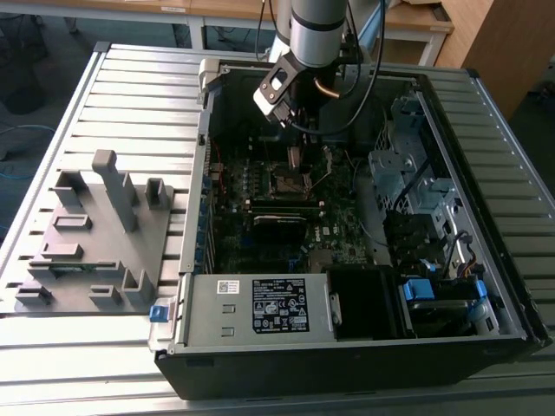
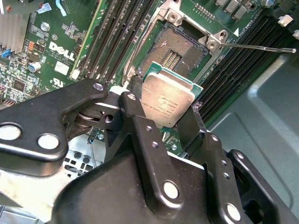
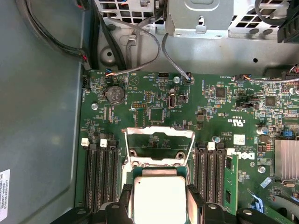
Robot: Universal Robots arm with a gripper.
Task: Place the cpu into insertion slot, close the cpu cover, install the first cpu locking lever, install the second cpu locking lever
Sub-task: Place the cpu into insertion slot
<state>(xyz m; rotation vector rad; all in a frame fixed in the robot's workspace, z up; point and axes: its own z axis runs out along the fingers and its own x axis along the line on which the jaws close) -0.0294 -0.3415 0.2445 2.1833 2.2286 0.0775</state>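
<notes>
My gripper [image 2: 164, 99] is shut on the cpu [image 2: 168, 105], a flat square chip with a dull silver top, clamped by its edges between two black fingers [image 2: 135, 107]. The chip hangs tilted just above and beside the insertion slot [image 2: 180, 44], whose dark pin grid lies bare. In the first wrist view the cpu [image 3: 159, 198] sits in the gripper [image 3: 159, 189], and beyond it the cpu cover [image 3: 159, 132] stands swung open. A thin locking lever [image 2: 261, 46] sticks out sideways, unlatched. In the exterior view the gripper [image 1: 295, 152] hovers over the insertion slot [image 1: 289, 180] inside the case.
Long black memory slots [image 2: 117, 32] flank the socket, and one holds a green stick [image 3: 230, 182]. A finned heat sink [image 3: 287, 158], cables [image 3: 135, 32] and a drive cage [image 1: 408, 165] crowd the case. The power supply [image 1: 260, 303] sits at the case's near side. A grey fixture [image 1: 95, 234] lies outside on the exterior view's left.
</notes>
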